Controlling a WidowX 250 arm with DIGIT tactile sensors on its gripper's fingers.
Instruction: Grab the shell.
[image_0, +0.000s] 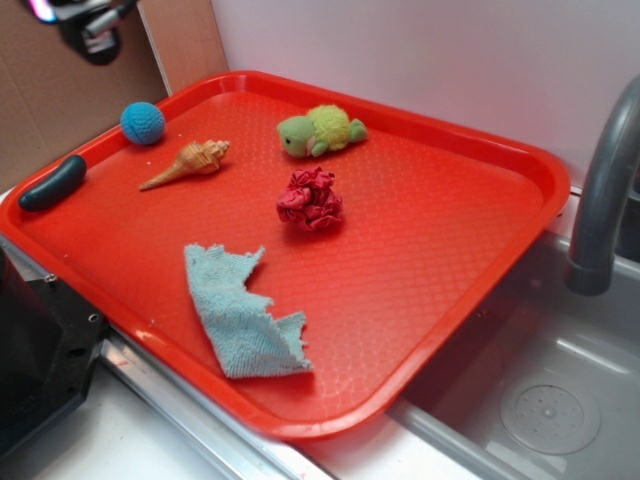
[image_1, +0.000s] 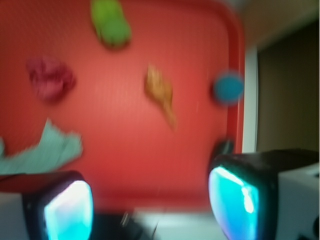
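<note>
Shell (image_0: 188, 162) flat on tray (image_0: 440, 250), thin point toward front-left

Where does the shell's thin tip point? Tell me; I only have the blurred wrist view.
Observer: The tan-orange knobbly spiral shell lies flat on the red plastic tray, with its tip toward the dark rounded oblong object at the rim.
Operator: Name what's beyond the tray.
Observer: A grey metal faucet over a steel sink.
Operator: Place the gripper.
Observer: The gripper hangs high outside the tray corner near the blue crocheted ball.
</note>
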